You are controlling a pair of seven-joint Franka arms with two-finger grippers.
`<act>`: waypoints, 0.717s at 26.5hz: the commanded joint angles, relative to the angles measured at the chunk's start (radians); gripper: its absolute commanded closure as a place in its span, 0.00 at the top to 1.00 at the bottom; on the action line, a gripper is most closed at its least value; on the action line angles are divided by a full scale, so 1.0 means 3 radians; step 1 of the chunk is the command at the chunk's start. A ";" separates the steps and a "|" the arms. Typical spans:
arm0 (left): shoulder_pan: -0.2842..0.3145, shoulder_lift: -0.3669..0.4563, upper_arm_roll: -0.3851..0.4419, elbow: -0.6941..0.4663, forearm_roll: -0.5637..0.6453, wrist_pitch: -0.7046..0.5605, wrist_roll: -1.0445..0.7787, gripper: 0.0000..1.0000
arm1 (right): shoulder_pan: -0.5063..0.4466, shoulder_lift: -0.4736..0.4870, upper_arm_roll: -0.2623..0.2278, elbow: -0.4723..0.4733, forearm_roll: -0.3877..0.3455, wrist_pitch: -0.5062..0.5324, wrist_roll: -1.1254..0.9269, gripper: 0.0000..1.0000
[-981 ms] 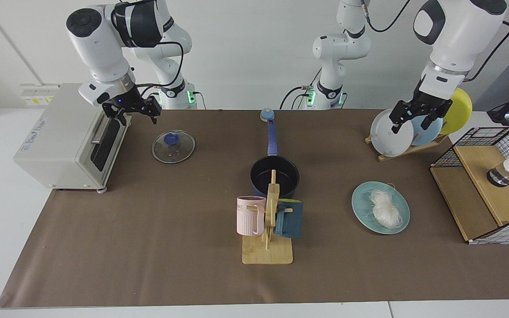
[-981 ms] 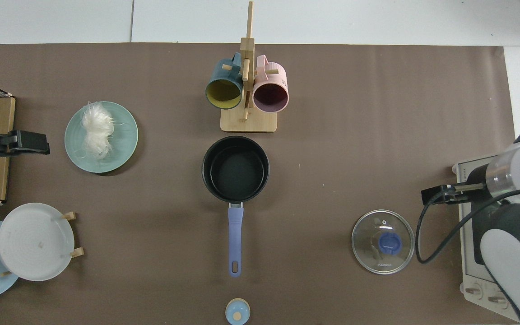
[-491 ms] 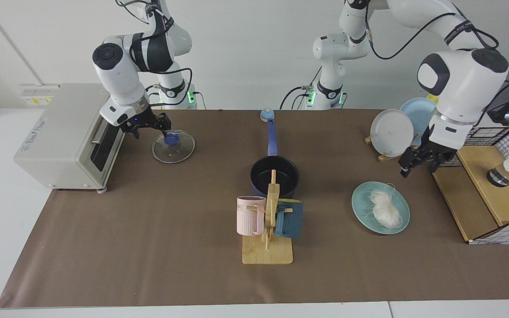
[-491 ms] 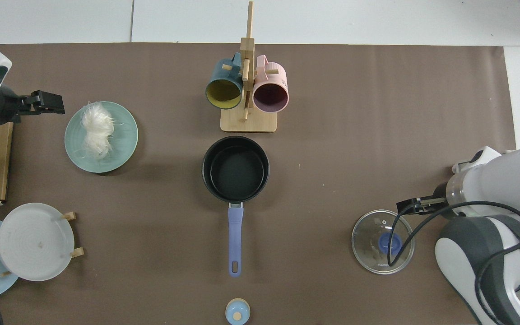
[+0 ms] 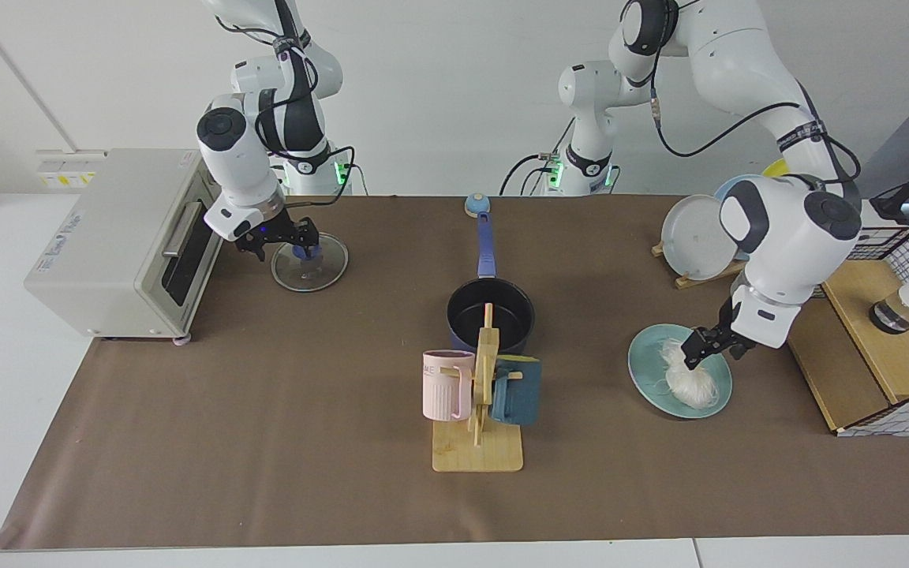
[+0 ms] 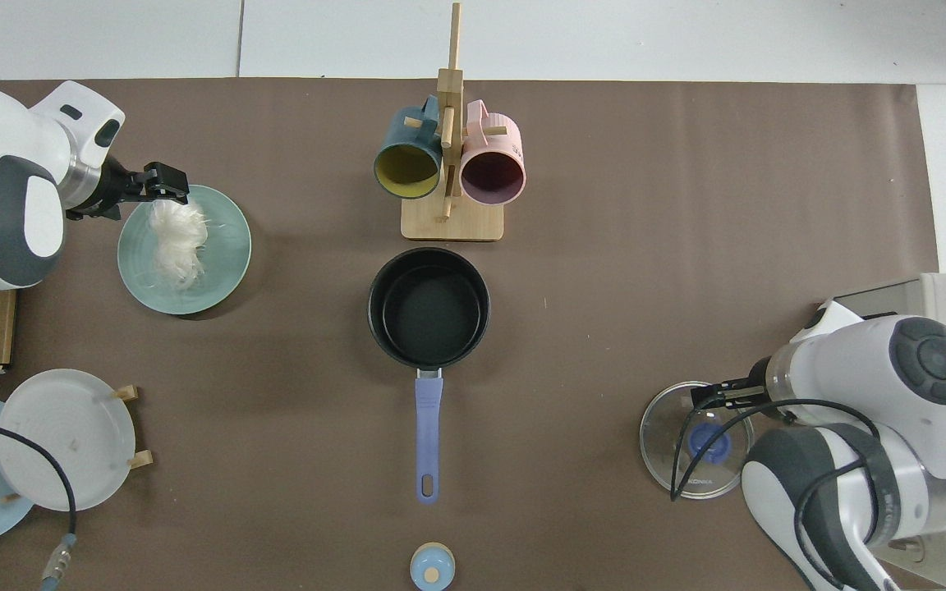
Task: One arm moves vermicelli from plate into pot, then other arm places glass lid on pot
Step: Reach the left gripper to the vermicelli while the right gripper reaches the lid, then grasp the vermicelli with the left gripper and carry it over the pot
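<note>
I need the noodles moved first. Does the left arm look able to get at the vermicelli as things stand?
Probably yes. The left gripper is above the vermicelli, which lies uncovered on the plate; nothing stands between them.

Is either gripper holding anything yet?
Cannot be told for the left: left gripper is at white vermicelli bundle. Not the right: right gripper is above glass lid's blue knob.

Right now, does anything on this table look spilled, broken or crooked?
Nothing stands out. The noodles sit on the green plate, the pot is upright and empty, and the glass lid lies flat.
</note>
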 commanded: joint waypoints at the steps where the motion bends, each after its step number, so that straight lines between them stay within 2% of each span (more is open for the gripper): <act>1: 0.0015 0.0236 -0.0034 0.0188 0.0061 0.0058 -0.0072 1.00 | 0.0030 -0.0078 -0.0006 -0.0271 0.0024 0.0271 0.0017 1.00; 11: 0.0009 0.0394 -0.0034 0.0147 0.0322 0.0222 -0.0072 1.00 | 0.0066 0.0019 -0.0006 -0.0531 0.0024 0.0619 0.0032 1.00; 19: -0.0021 0.0389 -0.0039 -0.0026 0.0322 0.0406 -0.0256 1.00 | 0.0102 0.0019 -0.0006 -0.0649 0.0024 0.0634 0.0079 1.00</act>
